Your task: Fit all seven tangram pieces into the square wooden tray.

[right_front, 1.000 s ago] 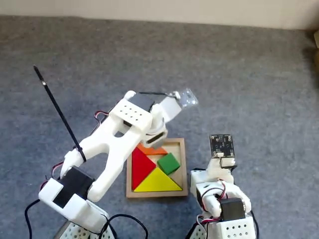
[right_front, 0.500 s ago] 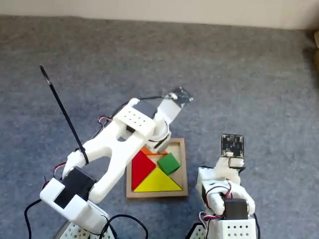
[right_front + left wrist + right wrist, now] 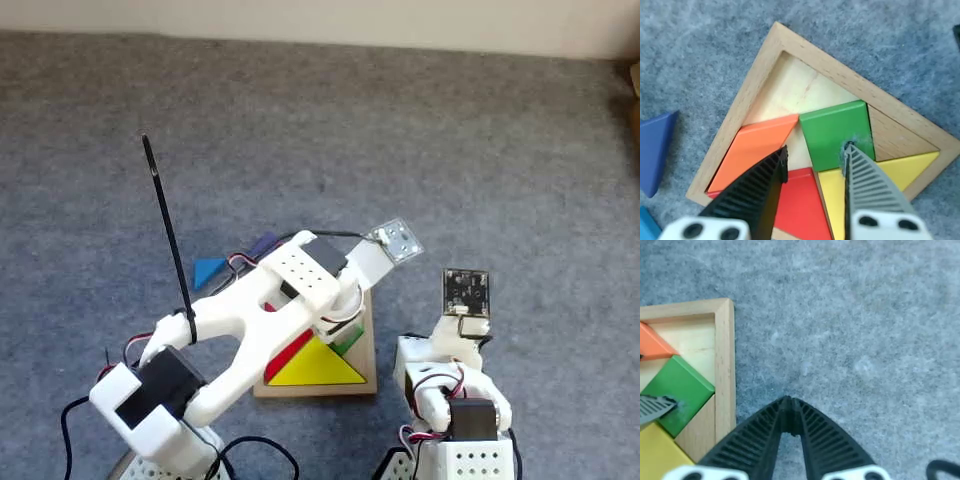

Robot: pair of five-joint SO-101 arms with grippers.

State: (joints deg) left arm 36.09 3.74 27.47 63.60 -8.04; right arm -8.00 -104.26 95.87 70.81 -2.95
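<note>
Your left tool [image 3: 815, 149] is open and empty, hanging over the tray [image 3: 805, 50]. Its pale finger [image 3: 867, 190] tips onto the green square [image 3: 835, 131]; can't tell if it touches. The black finger [image 3: 757, 190] ends over the seam between the orange parallelogram [image 3: 752, 150] and the red triangle [image 3: 800, 210].

The tray sits on the grey worktop [image 3: 450, 130] by its near edge, about mid-width, between the arm bases. In it are green, orange, red, the yellow triangle [image 3: 885, 170] and a plain wood triangle, lying flat. Bare tray floor shows at the corner beyond orange and green; the wedge beside green and yellow is the plain wood triangle.

Outside the tray, toward the worktop's left edge, are the dark blue triangle [image 3: 655, 150] and the light blue piece [image 3: 646, 225], both apart from the tray.

The right tool [image 3: 790, 410] is closed and empty, over the worktop just off the tray's right rim.
</note>
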